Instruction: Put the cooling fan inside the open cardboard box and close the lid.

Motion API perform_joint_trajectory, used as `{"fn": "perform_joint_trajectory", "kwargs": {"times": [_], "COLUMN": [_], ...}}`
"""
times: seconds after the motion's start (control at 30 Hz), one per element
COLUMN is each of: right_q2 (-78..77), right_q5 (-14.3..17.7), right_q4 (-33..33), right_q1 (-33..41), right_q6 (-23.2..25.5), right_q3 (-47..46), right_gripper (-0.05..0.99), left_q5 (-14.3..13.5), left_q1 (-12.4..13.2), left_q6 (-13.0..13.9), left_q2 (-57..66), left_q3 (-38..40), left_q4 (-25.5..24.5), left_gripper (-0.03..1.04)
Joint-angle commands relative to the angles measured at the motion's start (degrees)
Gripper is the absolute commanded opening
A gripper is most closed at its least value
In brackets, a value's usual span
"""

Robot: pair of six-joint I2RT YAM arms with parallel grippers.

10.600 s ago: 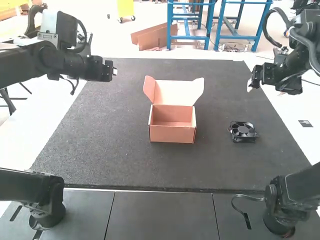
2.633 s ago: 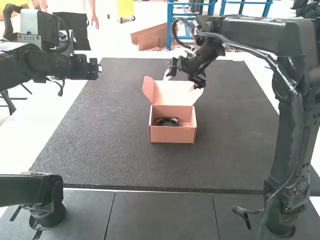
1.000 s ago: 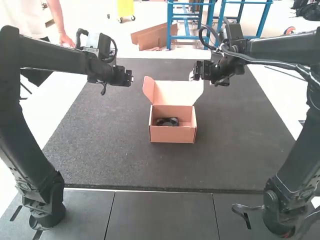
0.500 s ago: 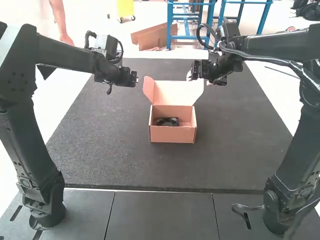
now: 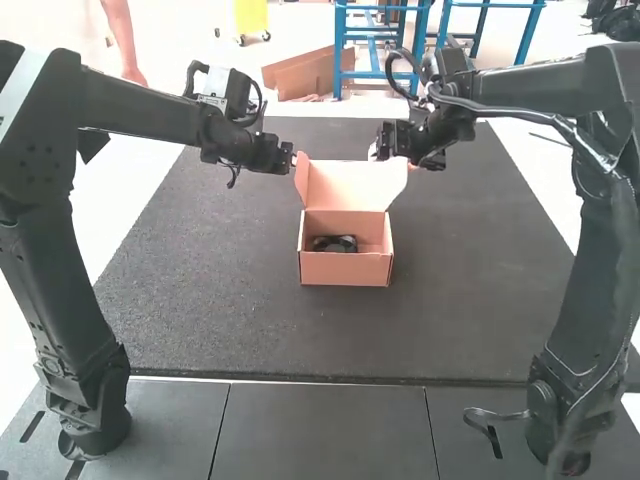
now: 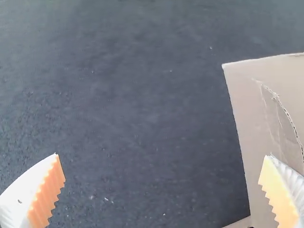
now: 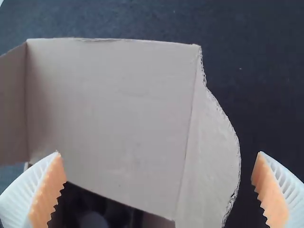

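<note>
Left gripper [image 5: 287,158] — closer to lid [image 5: 350,186]

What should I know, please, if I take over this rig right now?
Left gripper: open, holding nothing, beside the left edge of the upright lid.
Right gripper: open, holding nothing, at the lid's upper right corner.
Fan: lying inside the cardboard box, which sits mid-mat.
Done: the fan is in the box.
Left to do: fold the lid down and shut it; its side flaps will probably need tucking in.
</note>
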Motion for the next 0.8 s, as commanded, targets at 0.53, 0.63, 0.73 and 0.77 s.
{"fn": "perform_joint_trajectory", "kwargs": {"times": [0.53,0.63,0.73,0.77], "right_q2": [1.40,1.40,1.40,1.40], "right_q5": [-0.36,-0.36,-0.45,-0.45], "right_q4": [0.53,0.53,0.44,0.44], "right_q1": [-1.45,-1.45,-1.45,-1.45], "right_q6": [0.11,0.11,0.11,0.11], "right_q3": [2.98,2.89,2.63,2.54], "right_gripper": [0.42,0.31,0.26,0.24], "left_q5": [1.56,1.56,1.56,1.56], "left_q1": [-0.60,-0.60,-0.60,-0.60], "left_q6": [-0.28,-0.28,-0.28,-0.28], "left_q2": [1.01,1.01,1.01,1.01], "left_q3": [2.35,2.35,2.35,2.35], "left_q4": [-0.38,-0.47,-0.56,-0.56], "left_gripper": [0.97,0.97,0.97,0.97]}}
